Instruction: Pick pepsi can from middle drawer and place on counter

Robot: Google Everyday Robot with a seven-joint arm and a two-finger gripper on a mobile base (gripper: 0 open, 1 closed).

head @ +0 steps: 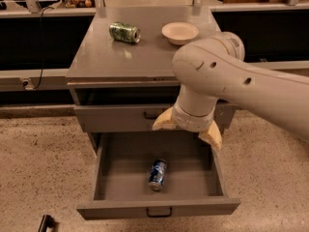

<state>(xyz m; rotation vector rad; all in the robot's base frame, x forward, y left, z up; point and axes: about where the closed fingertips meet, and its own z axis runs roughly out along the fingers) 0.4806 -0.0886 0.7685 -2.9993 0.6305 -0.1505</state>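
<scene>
The pepsi can [157,174] lies on its side in the middle of the open middle drawer [159,208], which is pulled out of the cabinet. My gripper [187,129] hangs above the drawer's back right part, in front of the closed drawer front above. It is open and empty, with its tan fingers [162,122] spread wide. It is above the can and to its right, well clear of it. The grey counter [116,62] tops the cabinet.
A green can [124,32] lies on its side at the back of the counter, and a shallow beige bowl [179,32] sits to its right. My large white arm [241,88] crosses the right side. Speckled floor surrounds the cabinet.
</scene>
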